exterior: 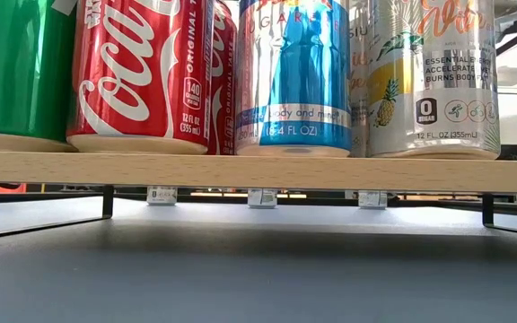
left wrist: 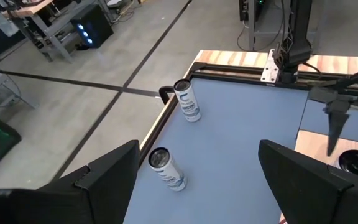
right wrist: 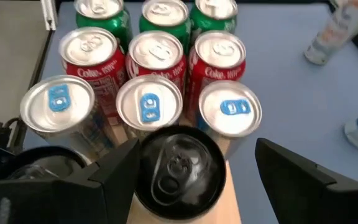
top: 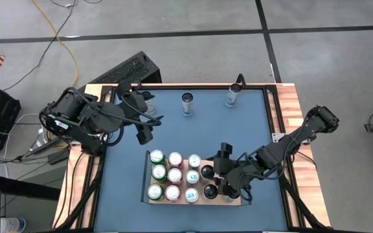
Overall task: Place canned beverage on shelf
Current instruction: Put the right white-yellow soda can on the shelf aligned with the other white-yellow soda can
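My right end effector (right wrist: 185,163) stood spread around the black-topped can (right wrist: 180,167) on the shelf (top: 233,201), beside nine cans. My left end effector (left wrist: 197,177) waited released above the counter (top: 251,126), near three loose cans.

A flat light-wood shelf (top: 233,200) with thin black rails at its short ends sits low on the blue surface (top: 193,133), toward the near edge. Nine upright cans fill its left part in a three-by-three grid: green cans (right wrist: 163,15), red cola cans (right wrist: 156,52) and silver cans with blue tabs (right wrist: 148,106). Beside them stand two black-topped cans; one black can (right wrist: 179,167) stands upright between the right gripper's (right wrist: 194,177) spread jaws. Three slim pale cans (left wrist: 188,101) wait upright near the surface's far edge, well apart from the shelf.
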